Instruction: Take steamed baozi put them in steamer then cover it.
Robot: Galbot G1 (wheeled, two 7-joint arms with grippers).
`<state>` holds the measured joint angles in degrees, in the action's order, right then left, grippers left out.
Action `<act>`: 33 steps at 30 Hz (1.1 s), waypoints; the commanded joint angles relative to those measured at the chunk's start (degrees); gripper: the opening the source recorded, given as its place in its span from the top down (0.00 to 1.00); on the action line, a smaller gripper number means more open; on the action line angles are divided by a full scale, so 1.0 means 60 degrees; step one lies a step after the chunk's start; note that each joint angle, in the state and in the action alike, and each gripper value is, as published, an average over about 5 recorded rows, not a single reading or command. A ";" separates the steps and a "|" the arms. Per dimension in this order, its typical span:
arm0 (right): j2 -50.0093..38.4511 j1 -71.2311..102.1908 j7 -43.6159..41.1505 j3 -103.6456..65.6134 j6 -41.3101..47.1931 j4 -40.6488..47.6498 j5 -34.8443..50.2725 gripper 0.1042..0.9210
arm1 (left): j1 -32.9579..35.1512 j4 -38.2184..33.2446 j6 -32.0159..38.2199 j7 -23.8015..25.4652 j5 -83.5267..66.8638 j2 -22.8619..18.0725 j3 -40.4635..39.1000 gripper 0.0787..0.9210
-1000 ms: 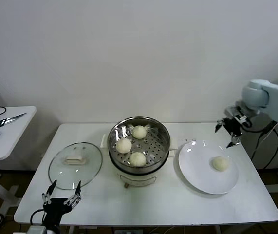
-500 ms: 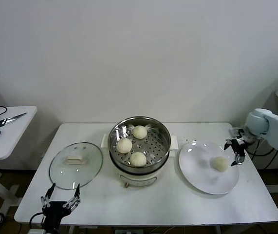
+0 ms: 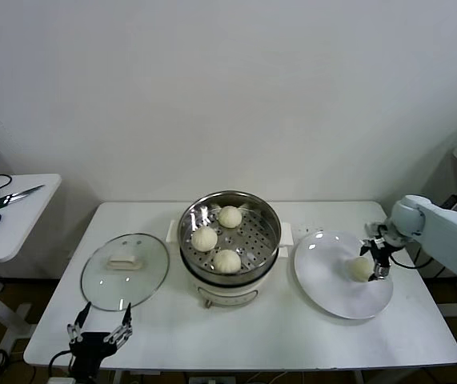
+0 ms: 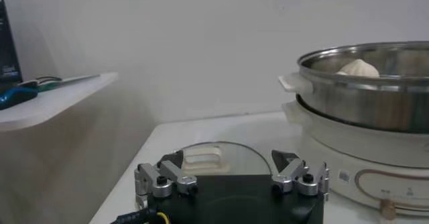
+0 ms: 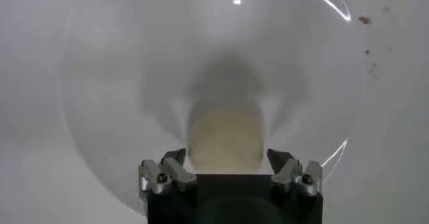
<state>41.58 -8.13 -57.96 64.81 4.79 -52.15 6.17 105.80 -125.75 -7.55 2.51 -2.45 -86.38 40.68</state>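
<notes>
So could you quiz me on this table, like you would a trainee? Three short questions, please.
1. How many baozi lie in the steamer?
2. True or false: the glass lid sits on the steamer.
3. Which gripper is at the last baozi on the white plate: A) left gripper, B) right gripper?

Key:
1. Three.
2. False: it lies on the table, on the robot's left of the steamer.
3. B: the right gripper has its fingers around that bun, while the left gripper waits open at the table's near edge.
</notes>
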 commanded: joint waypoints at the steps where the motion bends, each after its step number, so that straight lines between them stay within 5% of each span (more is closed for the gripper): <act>1: 0.0185 0.0220 0.0065 -0.0329 0.0078 0.0133 -0.0014 0.26 | 0.0011 0.0009 0.0005 0.0001 0.0011 -0.0005 -0.0002 0.12; 7: -0.0228 -0.1340 -0.0112 0.0754 0.0117 -0.0765 0.0945 0.30 | 0.0016 0.0000 0.0019 -0.0006 0.0039 0.0004 -0.0008 0.12; 12: -0.0299 -0.5076 -0.0333 0.3623 0.0160 -0.2331 0.3159 0.30 | 0.0010 -0.0015 0.0033 -0.0009 0.0065 0.0022 -0.0037 0.12; 20: 0.1351 -0.9249 -0.0439 0.5498 0.0881 -0.4003 0.6488 0.30 | -0.0047 -0.0055 -0.0026 0.0003 0.0078 0.0068 -0.0080 0.12; 25: 0.2479 -0.9107 0.0181 0.5010 0.1713 -0.4839 0.7587 0.30 | -0.0089 -0.0054 -0.0052 0.0006 0.0070 0.0100 -0.0118 0.12; 33: 0.3932 -0.7102 0.1063 0.4620 0.2185 -0.4517 0.7101 0.30 | -0.0139 -0.0126 -0.0118 0.0013 -0.0001 0.0115 -0.0084 0.12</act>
<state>54.07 -51.06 -56.32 90.04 13.42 -75.20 42.01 104.93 -126.64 -8.37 2.59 -2.50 -85.68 40.34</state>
